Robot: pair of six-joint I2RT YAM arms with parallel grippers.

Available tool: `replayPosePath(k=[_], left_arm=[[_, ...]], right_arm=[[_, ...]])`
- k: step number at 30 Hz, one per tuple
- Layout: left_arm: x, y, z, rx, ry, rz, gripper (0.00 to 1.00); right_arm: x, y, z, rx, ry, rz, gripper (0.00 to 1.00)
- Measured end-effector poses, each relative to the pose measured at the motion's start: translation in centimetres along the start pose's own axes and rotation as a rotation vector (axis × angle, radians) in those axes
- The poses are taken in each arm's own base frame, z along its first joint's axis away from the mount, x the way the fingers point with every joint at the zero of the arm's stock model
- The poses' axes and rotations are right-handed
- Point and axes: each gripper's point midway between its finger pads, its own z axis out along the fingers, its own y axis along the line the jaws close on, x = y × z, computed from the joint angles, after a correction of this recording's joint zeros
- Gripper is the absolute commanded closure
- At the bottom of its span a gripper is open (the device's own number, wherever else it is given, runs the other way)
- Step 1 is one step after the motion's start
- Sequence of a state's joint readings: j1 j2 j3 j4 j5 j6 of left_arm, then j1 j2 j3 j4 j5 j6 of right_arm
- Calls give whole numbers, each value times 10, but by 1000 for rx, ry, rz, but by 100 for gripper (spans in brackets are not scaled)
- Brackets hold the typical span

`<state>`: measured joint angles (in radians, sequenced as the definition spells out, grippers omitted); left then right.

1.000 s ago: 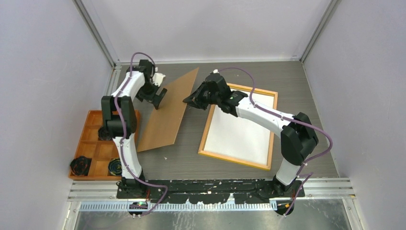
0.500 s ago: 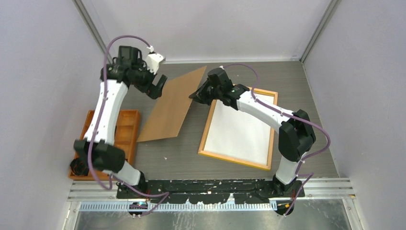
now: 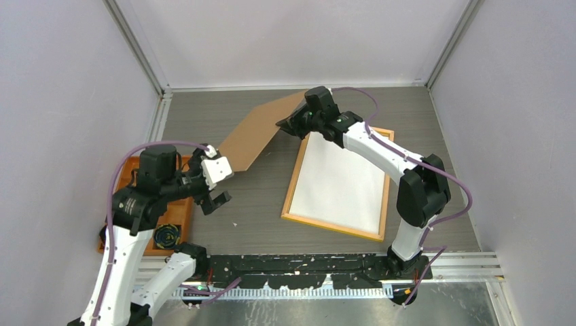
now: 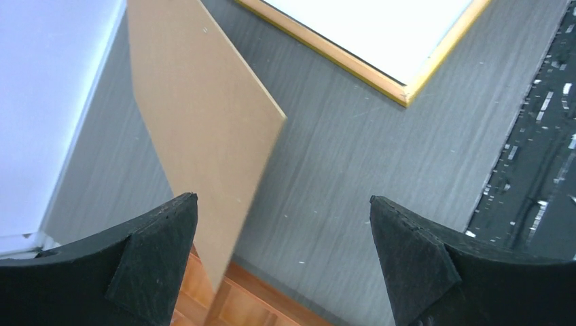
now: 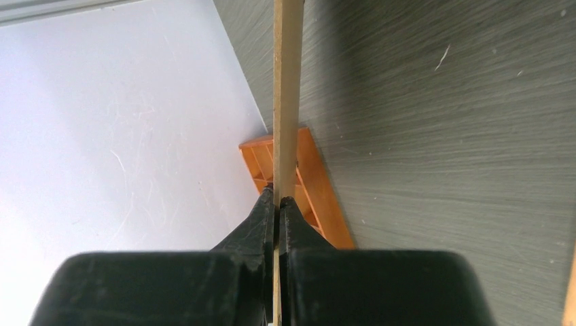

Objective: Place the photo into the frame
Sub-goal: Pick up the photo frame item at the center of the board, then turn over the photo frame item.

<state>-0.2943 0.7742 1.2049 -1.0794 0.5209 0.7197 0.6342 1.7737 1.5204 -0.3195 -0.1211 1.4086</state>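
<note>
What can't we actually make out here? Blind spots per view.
- Top view: white sheet in the frame shows no print, so photo or not is unconfirmed.
- Top view: orange tray mostly under the left arm; contents unclear.
- Top view: frame's far-left corner under the right arm.
- Left wrist view: frame cut off by the top edge.
- Right wrist view: backing board edge-on in the right claw; faces unseen.

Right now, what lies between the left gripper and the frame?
Grey table and part of the backing board lie between the left gripper and the frame; the top view shows this.
</note>
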Motion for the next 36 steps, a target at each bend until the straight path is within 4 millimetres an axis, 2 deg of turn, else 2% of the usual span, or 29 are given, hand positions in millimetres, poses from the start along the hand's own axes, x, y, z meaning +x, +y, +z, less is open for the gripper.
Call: replayPosePath(k=[5, 10, 15, 18, 19, 22, 25, 27, 32, 36], left_arm=[[-5, 14, 13, -23, -2, 70, 1], [-11, 20, 27, -32, 14, 175, 9], [-15, 31, 33, -80, 42, 252, 26], [-21, 43, 34, -138, 47, 296, 43], [-24, 48, 34, -160, 45, 309, 51], [-33, 60, 33, -218, 35, 363, 61], [-40, 65, 34, -252, 25, 413, 73], [-43, 66, 36, -266, 18, 449, 80], [-53, 69, 39, -301, -3, 526, 88], [-57, 70, 41, -298, -7, 549, 95]], right_arm=[[18, 5, -4, -12, 29, 28, 99], [28, 19, -19, -47, 43, 39, 99], [28, 36, -35, -99, 41, 54, 99], [28, 42, -43, -119, 40, 57, 99], [28, 43, -45, -125, 40, 59, 99], [26, 43, -47, -129, 32, 77, 98], [24, 40, -46, -123, 28, 99, 92], [24, 39, -46, -122, 30, 106, 85], [35, 46, -52, -161, 96, 74, 40], [43, 55, -76, -222, 175, -38, 17]])
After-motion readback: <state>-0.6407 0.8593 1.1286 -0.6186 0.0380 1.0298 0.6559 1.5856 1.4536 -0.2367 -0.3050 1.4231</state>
